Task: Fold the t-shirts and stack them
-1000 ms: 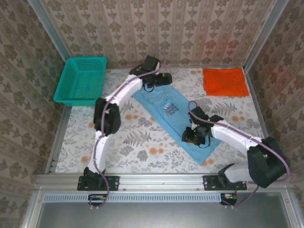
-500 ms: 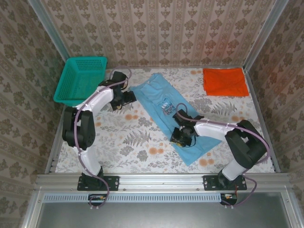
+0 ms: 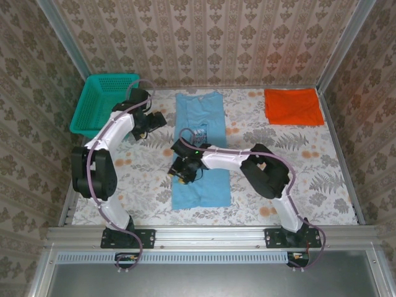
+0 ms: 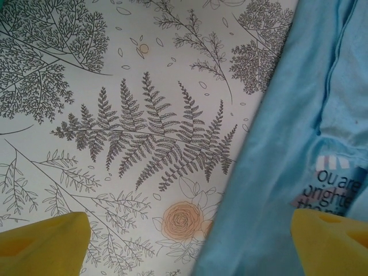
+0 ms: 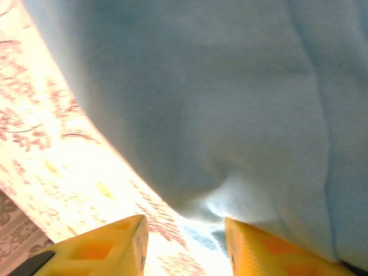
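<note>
The limp blue tee (image 3: pixel 198 108) is best pinched at its hem; left gripper (image 4: pixel 188 241) is spread wide, right gripper is partly open.

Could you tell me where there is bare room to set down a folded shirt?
The widest bare patch is on the floral table, right of the light blue t-shirt and nearer than the folded orange-red t-shirt. A smaller one lies near-left of that shirt. It is crowded around the teal plastic mesh basket and left gripper, and where the right arm crosses the shirt.
</note>
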You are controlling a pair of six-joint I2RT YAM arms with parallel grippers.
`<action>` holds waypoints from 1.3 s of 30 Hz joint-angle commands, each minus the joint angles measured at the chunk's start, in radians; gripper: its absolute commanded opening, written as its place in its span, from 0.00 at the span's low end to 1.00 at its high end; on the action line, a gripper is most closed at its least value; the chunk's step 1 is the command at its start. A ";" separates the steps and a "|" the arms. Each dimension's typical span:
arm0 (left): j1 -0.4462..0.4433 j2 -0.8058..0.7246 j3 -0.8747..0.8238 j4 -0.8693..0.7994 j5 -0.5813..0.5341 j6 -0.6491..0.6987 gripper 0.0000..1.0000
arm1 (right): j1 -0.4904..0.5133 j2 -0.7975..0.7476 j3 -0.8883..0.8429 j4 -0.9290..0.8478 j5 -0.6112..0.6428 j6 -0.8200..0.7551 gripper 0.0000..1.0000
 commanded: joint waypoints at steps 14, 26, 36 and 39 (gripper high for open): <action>-0.043 0.052 0.086 -0.114 0.107 0.113 0.89 | -0.114 -0.343 -0.074 -0.141 0.189 -0.350 0.57; -0.162 -0.190 -0.395 -0.247 0.275 0.140 0.64 | -0.265 -0.732 -0.709 -0.134 0.033 -0.532 0.53; -0.301 -0.349 -0.722 -0.147 0.443 -0.017 0.55 | -0.163 -0.748 -0.861 -0.106 -0.091 -0.516 0.42; -0.305 -0.367 -0.771 -0.125 0.442 -0.037 0.53 | -0.151 -0.761 -0.895 -0.066 -0.108 -0.491 0.40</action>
